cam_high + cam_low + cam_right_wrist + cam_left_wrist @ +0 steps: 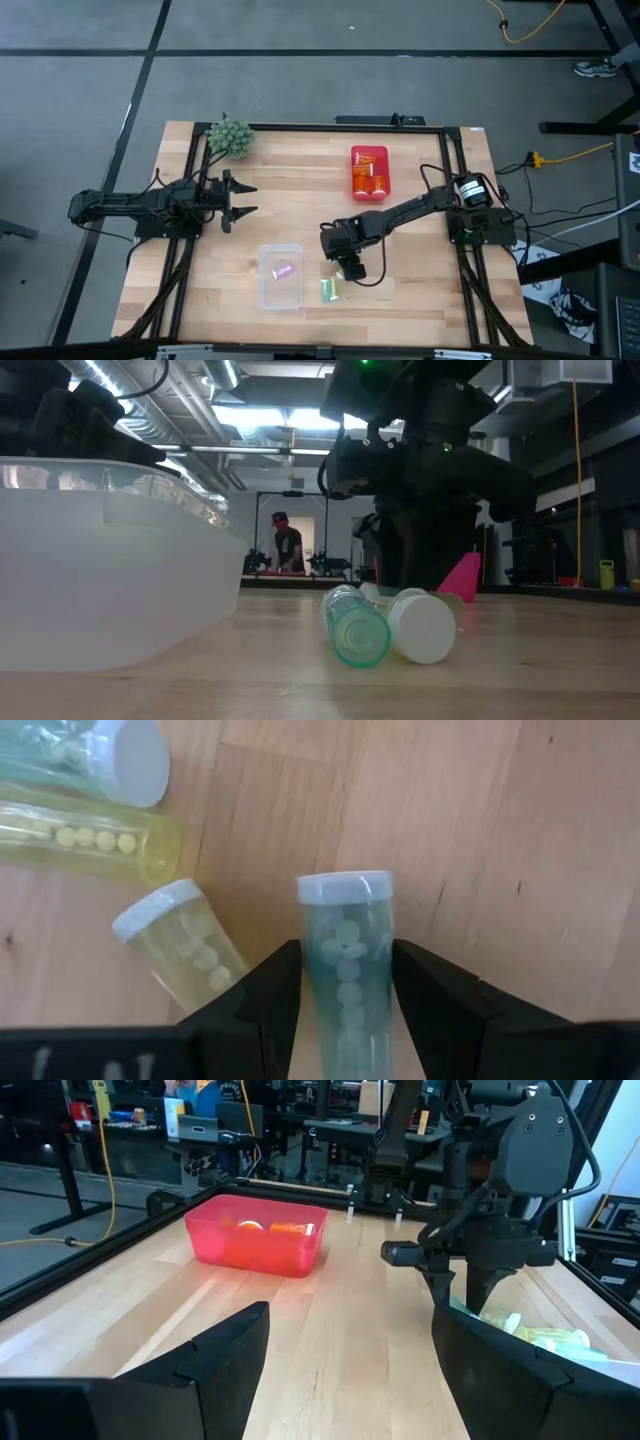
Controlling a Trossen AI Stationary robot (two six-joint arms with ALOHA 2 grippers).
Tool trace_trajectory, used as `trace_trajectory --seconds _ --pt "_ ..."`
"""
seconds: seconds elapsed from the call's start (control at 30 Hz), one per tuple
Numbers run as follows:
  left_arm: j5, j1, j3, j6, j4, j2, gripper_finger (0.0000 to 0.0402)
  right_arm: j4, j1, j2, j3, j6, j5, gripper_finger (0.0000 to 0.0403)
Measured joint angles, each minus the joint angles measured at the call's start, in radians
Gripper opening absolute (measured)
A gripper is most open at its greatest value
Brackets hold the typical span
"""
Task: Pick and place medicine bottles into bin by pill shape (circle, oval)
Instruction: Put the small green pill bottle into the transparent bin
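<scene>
My right gripper [350, 268] is low over the table's near middle, shut on a blue-green bottle with a white cap [345, 960] full of round pills. Beside it lie a pale yellow bottle with a white cap [180, 945], a yellow bottle [85, 840] and a teal bottle with a white cap [100, 755], all on their sides; two of them show in the low view [385, 628]. A clear bin [281, 275] holds a pink bottle [284, 269]. A red bin [368, 172] holds orange bottles. My left gripper [235, 200] is open and empty at the left. My right gripper pinches the blue-green bottle's two long sides [310, 975] between its two fingers, below the cap. The fingers lie along the bottle, and its cap end [345, 888] sticks out past the fingertips. Whether it still lies on the table cannot be told.
A spiky green ball [230, 135] sits at the table's far left corner. A black frame rail [300, 128] runs round the table. The clear bin's wall [100, 580] stands close to the left of the loose bottles. A person [288, 545] stands far off in the room.
</scene>
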Motion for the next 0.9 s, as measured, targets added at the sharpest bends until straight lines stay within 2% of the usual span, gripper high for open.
trace_trajectory --seconds 0.13,0.3,0.47,0.57,0.63,0.7,0.73,0.9 --pt "0.000 0.000 0.000 0.000 0.000 0.000 0.0273 0.001 0.000 -0.002 0.000 -0.001 0.024 0.0152" --pt "0.000 0.000 0.000 0.000 0.000 0.000 0.0273 -0.002 0.001 0.001 0.013 -0.039 0.075 0.0111" --pt "0.000 0.000 0.000 0.000 0.000 0.000 0.0273 -0.013 -0.004 0.005 0.086 -0.050 0.314 0.0084" --pt "0.000 0.000 0.000 0.000 0.000 0.000 0.0273 -0.018 0.002 0.004 0.142 -0.050 0.508 0.0091" --pt "0.000 0.000 0.000 0.000 0.000 0.000 0.0273 0.005 0.009 0.003 0.183 -0.052 0.582 0.0100" --pt "0.000 0.000 0.000 0.000 0.000 0.000 0.0273 0.070 0.009 0.002 0.210 -0.062 0.571 0.0105" --pt "0.000 0.000 0.000 -0.001 0.000 0.000 0.0273 0.111 0.010 0.002 0.215 -0.073 0.532 0.0106" --pt "0.000 0.000 0.000 0.000 0.000 0.000 0.0273 0.396 0.014 0.001 0.200 -0.129 0.195 0.0104"
